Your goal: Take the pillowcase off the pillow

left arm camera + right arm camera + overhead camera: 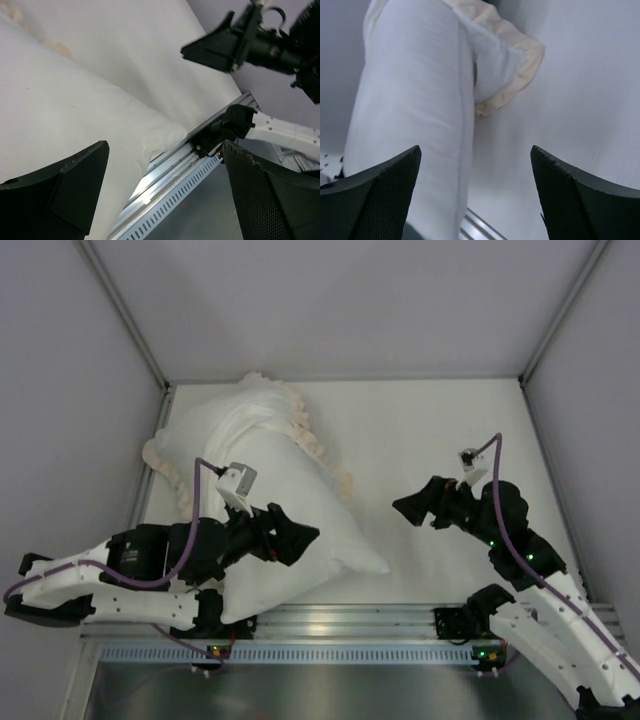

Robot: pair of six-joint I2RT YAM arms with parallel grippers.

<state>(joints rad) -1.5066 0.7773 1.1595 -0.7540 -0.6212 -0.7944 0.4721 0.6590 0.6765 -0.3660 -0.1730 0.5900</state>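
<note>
Softness governs the handling: the pillow (300,525) is plump, light and smooth white, likely to yield under a squeeze and slip from a shallow pinch, while the pillowcase (250,425) is limp fabric gathered over the pillow's far end. Its crinkled cream frill (325,455) looks the surest hold. The left gripper (303,534), jaws spread, hovers over the pillow's near corner; the right gripper (410,508), also spread and empty, hangs right of the pillow

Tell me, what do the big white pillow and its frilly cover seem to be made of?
The pillow looks like smooth matte white cloth, perhaps cotton or polyester: plump, softly creased. The pillowcase is soft white fabric, and its cream frill is gathered cloth. The exact fibre cannot be told.
</note>
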